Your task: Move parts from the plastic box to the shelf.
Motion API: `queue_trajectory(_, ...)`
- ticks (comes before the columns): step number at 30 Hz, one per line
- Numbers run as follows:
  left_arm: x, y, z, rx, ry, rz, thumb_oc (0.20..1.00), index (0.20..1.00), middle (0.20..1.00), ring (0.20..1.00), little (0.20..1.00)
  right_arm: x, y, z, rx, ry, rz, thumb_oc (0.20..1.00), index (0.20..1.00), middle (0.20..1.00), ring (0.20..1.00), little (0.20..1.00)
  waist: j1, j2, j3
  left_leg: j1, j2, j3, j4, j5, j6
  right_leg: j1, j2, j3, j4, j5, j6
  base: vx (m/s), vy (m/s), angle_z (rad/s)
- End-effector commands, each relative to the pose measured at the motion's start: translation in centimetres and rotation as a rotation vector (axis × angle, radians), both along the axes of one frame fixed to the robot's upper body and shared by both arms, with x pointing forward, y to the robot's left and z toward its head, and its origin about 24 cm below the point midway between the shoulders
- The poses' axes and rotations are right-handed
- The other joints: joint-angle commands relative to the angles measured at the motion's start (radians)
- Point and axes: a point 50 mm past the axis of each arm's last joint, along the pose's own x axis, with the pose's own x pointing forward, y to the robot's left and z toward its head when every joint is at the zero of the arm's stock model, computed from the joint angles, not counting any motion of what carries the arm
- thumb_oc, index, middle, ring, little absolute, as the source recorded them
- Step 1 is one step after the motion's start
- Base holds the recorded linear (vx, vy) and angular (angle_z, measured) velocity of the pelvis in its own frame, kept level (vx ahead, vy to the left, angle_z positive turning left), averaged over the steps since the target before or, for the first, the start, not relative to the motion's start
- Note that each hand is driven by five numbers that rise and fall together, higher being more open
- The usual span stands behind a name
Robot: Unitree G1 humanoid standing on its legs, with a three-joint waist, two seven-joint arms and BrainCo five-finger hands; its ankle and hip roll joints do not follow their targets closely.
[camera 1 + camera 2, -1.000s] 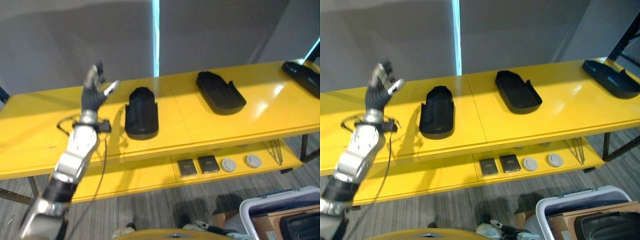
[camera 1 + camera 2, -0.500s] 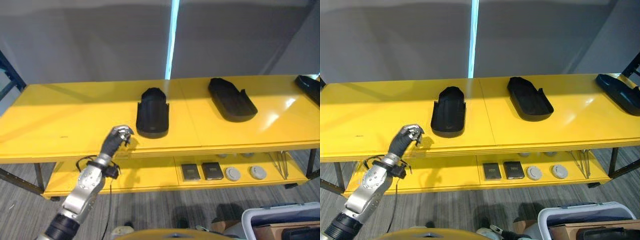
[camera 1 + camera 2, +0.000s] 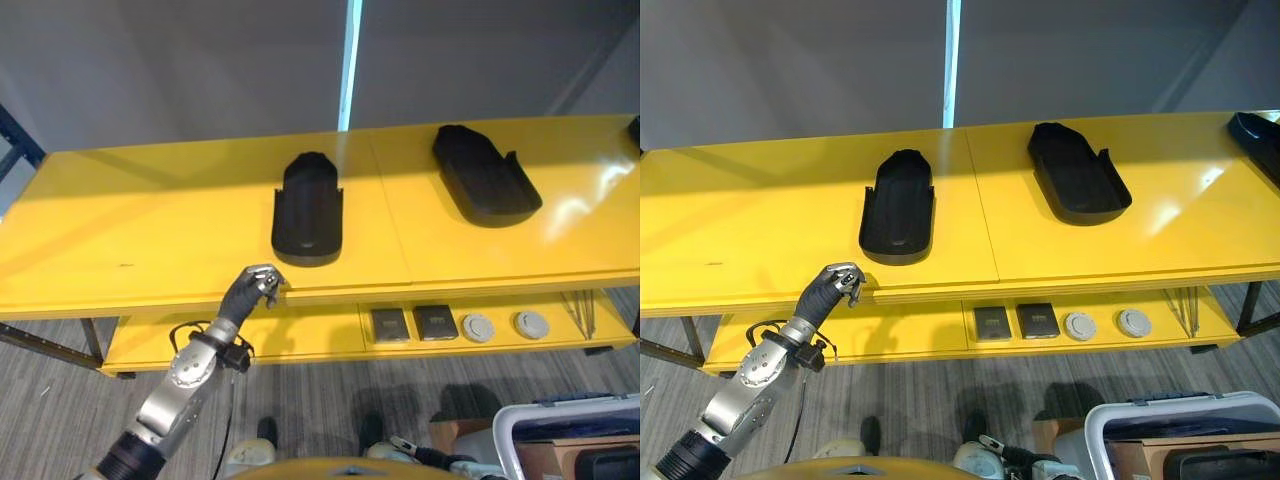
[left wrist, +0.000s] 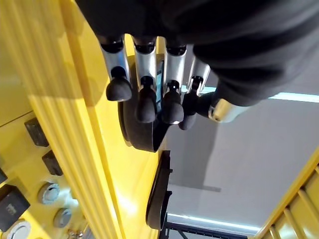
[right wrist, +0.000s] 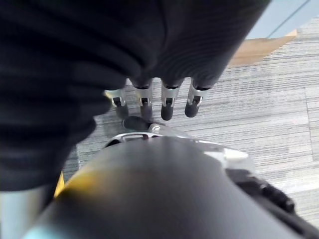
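Observation:
A long yellow shelf (image 3: 140,230) spans the view. One black molded part (image 3: 307,210) lies near its middle, a second black part (image 3: 485,178) to the right, and a third (image 3: 1258,130) at the far right edge. My left hand (image 3: 256,286) hangs just before the shelf's front edge, left of the middle part, fingers curled and holding nothing. The left wrist view shows its fingertips (image 4: 144,107) bent in front of the middle part (image 4: 142,134). The white plastic box (image 3: 1180,432) stands on the floor at lower right with a black part (image 3: 1225,465) inside. My right hand (image 5: 149,102) hangs relaxed over the floor.
A lower yellow shelf holds four dark square boxes (image 3: 389,324) and several round pale discs (image 3: 478,327), with thin metal rods (image 3: 582,312) at its right end. Grey striped carpet (image 3: 60,400) lies below. A grey wall stands behind the shelf.
My left hand has come down from above the shelf top to its front edge and curled its fingers. The camera has shifted, so the whole scene sits differently.

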Motion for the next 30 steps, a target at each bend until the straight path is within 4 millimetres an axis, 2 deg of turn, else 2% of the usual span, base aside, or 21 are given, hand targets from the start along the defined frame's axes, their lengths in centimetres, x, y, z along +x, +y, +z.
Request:
queue_trajectory(1, 1.9, -1.2, 3.7, -0.059, -0.161, -0.007, 0.2, 0.2, 0.2, 0.2, 0.2, 0.5, -0.4, 0.1, -0.027, 0.02, 0.039, 1.0, 1.0, 1.0, 1.0, 1.0, -0.013, -0.016, 0.057, -0.037, -0.02, 0.035, -0.002, -0.072, 0.019, 0.089, 0.008, -0.038, 0.002, -0.149, 0.005, 0.02, -0.021, -0.07)
queue_trajectory(4, 2.7, -2.1, 3.4, -0.077, -0.082, 0.0, 0.2, 0.2, 0.2, 0.2, 0.2, 0.5, -0.1, 0.1, -0.023, 0.016, 0.043, 1.0, 1.0, 1.0, 1.0, 1.0, -0.028, -0.016, 0.059, -0.035, -0.021, 0.035, -0.002, -0.072, 0.02, 0.085, 0.01, -0.024, 0.002, -0.146, 0.006, 0.05, -0.02, -0.06)
queue_trajectory(17, 4.5, -3.5, 2.4, -0.036, 0.022, 0.06, 0.2, 0.2, 0.2, 0.2, 0.2, 1.2, 0.0, 0.3, -0.029, 0.011, 0.099, 1.0, 1.0, 1.0, 1.0, 1.0, -0.074, -0.005, 0.075, -0.032, -0.021, 0.044, -0.002, -0.067, 0.022, 0.073, 0.016, 0.019, 0.002, -0.143, 0.001, 0.02, 0.008, -0.08)
queue_trajectory(23, 5.5, -2.9, 2.6, -0.007, -0.001, 0.147, 0.2, 0.2, 0.2, 0.2, 0.2, 1.3, -0.2, 0.4, -0.037, 0.008, 0.112, 1.0, 1.0, 1.0, 1.0, 1.0, -0.088, -0.004, 0.086, -0.032, -0.022, 0.047, -0.002, -0.063, 0.022, 0.068, 0.017, 0.034, 0.002, -0.14, 0.0, 0.0, 0.004, -0.01)
queue_trajectory(30, 7.3, -2.0, 3.7, 0.002, -0.037, 0.252, 0.2, 0.2, 0.2, 0.2, 0.2, 1.4, -0.5, 0.5, -0.037, 0.003, 0.127, 1.0, 1.0, 1.0, 1.0, 1.0, -0.107, -0.007, 0.099, -0.032, -0.019, 0.048, -0.002, -0.06, 0.022, 0.063, 0.02, 0.05, 0.002, -0.137, 0.0, 0.0, 0.001, 0.0)
